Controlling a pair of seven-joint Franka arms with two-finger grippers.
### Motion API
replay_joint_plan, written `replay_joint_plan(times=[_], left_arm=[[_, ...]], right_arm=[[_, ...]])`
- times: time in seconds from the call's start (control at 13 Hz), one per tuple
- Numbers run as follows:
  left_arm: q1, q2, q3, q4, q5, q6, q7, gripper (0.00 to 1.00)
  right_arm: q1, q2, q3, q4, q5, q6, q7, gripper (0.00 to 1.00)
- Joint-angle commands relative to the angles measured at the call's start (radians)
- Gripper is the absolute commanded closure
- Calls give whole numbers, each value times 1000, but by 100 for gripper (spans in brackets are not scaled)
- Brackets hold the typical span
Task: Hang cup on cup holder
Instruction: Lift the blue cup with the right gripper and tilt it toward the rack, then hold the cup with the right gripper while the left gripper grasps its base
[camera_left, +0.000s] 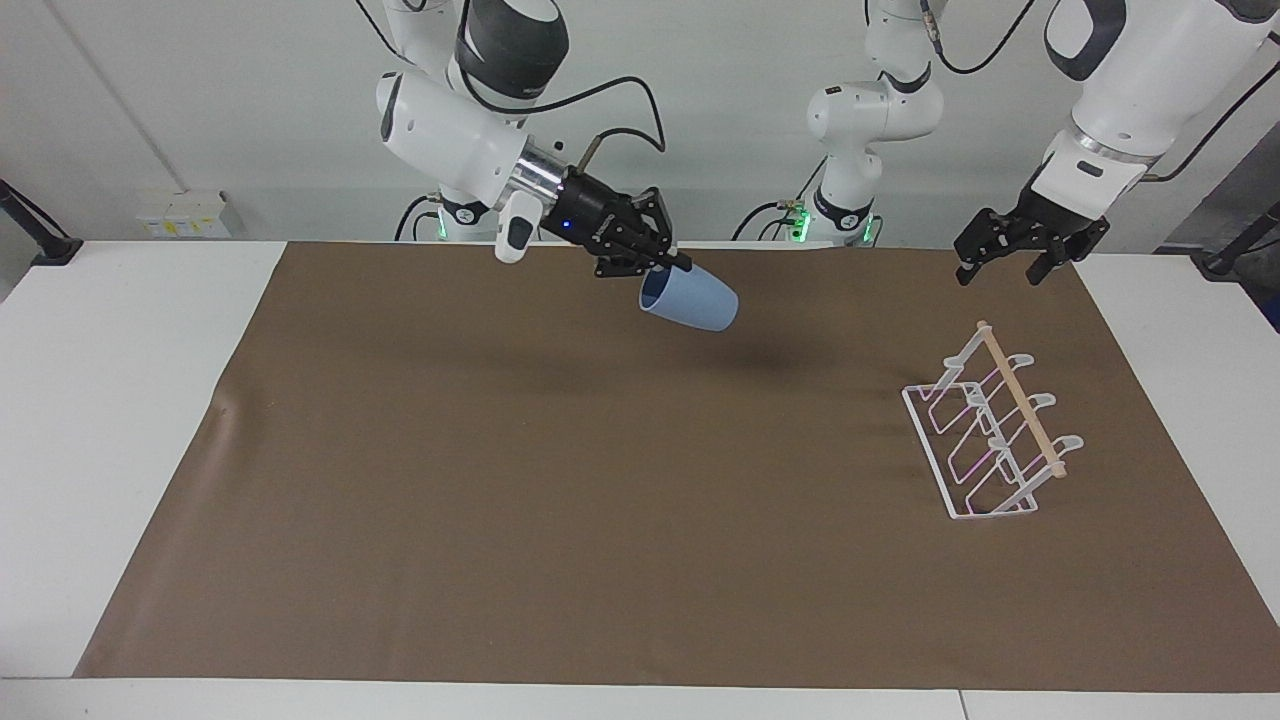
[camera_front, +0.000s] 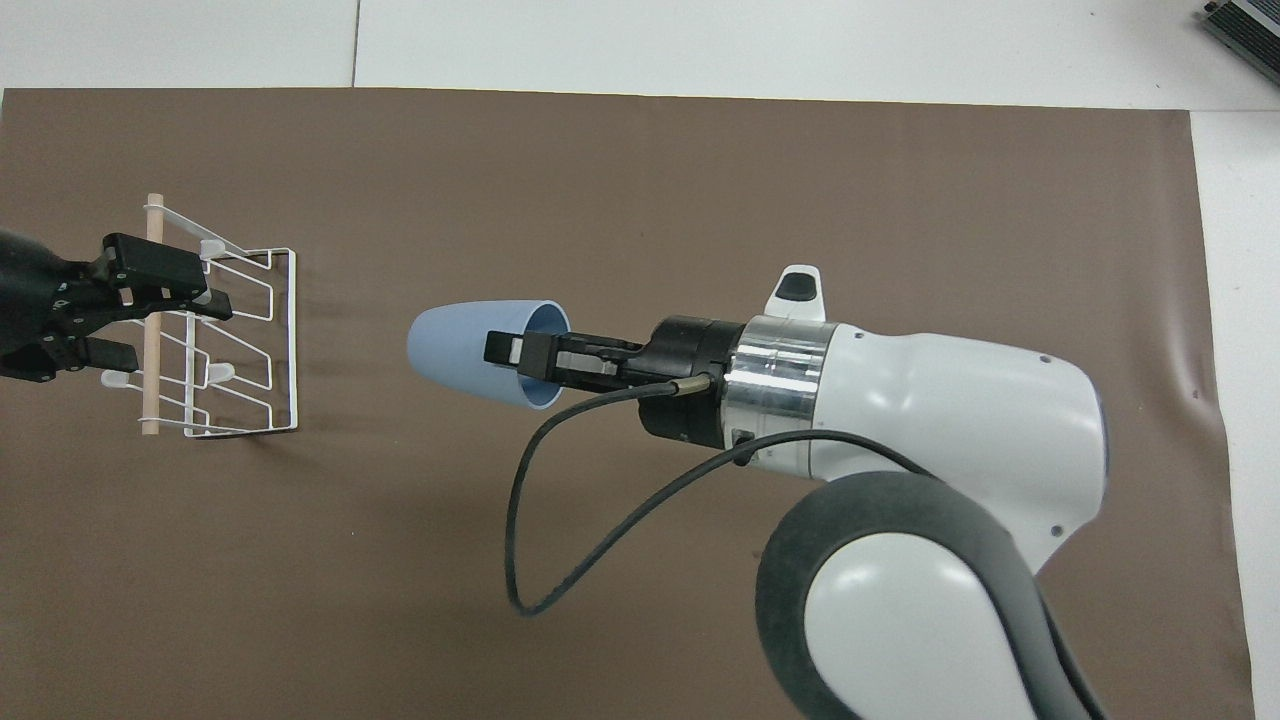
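The light-blue cup (camera_left: 692, 301) hangs in the air, tilted on its side, over the middle of the brown mat; it also shows in the overhead view (camera_front: 462, 349). My right gripper (camera_left: 652, 272) is shut on the cup's rim, with one finger inside the mouth (camera_front: 520, 352). The white wire cup holder (camera_left: 990, 432) with its wooden rod stands on the mat toward the left arm's end (camera_front: 245, 340). My left gripper (camera_left: 1003, 262) is open and empty, raised over the rack's rod side (camera_front: 165, 325).
The brown mat (camera_left: 500, 500) covers most of the white table (camera_left: 110, 400). The right arm's black cable (camera_front: 520, 520) loops above its wrist. Nothing else lies on the mat.
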Motion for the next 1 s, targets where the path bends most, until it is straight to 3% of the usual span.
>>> replay_joint_plan(times=[0.0, 0.15, 0.46, 0.69, 0.92], left_arm=[[12, -46, 1, -72, -120, 55, -274, 0], [13, -61, 1, -115, -197, 86, -495, 0], [75, -75, 1, -138, -366, 103, -750, 0], [90, -78, -3, -138, -420, 79, -814, 0], [92, -87, -2, -135, -423, -38, -814, 0]], right_arm=[[-16, 13, 57, 47, 143, 33, -25, 100], [-15, 6, 76, 52, 299, 54, -26, 100], [-15, 5, 143, 47, 315, 143, -9, 100], [-15, 4, 169, 38, 314, 202, 29, 100], [-15, 2, 172, 30, 314, 206, 34, 100]])
